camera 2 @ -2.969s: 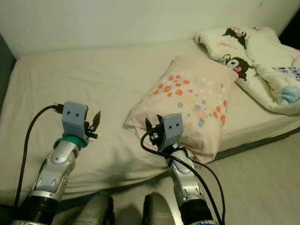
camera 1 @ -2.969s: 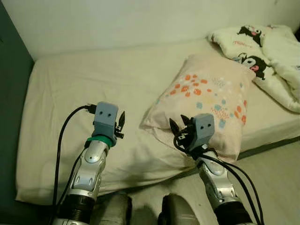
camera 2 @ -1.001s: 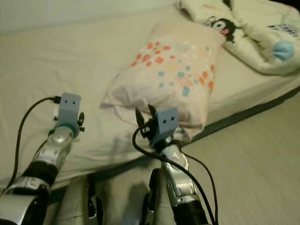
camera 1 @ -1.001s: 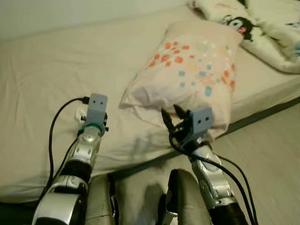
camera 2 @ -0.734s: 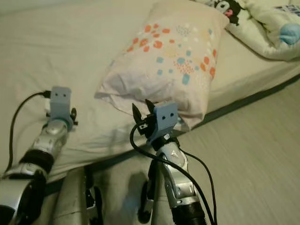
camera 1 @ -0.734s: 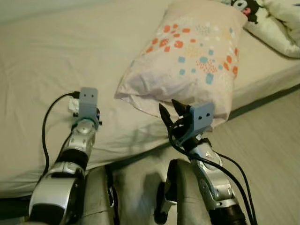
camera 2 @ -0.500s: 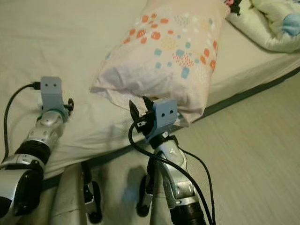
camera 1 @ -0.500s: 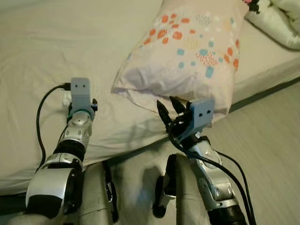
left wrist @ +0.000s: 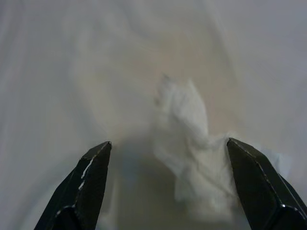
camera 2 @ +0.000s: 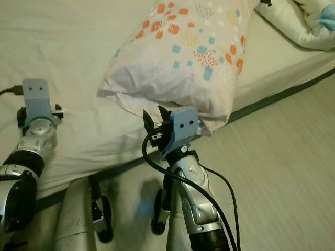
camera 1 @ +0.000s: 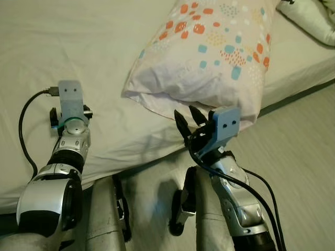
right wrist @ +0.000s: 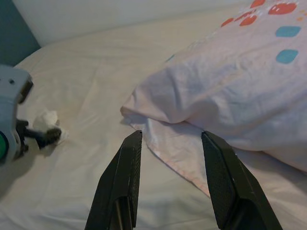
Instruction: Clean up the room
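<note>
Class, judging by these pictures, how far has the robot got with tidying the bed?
Done: nothing looks put away yet. In hand: the left gripper hangs open over a crumpled white tissue lying on the bed sheet, its fingers either side of it and not yet closed. Left: picking up that tissue, then the patterned pillow lying askew near the mattress edge, in front of the open right gripper.

I see a cream bedsheet (camera 1: 131, 63), a pale pink pillow (camera 1: 209, 57) dotted with orange and blue, a crumpled white tissue (left wrist: 189, 143), black fingers (right wrist: 120, 182) on blue-grey gripper housings, and a beige wood-grain floor (camera 2: 282, 172).
</note>
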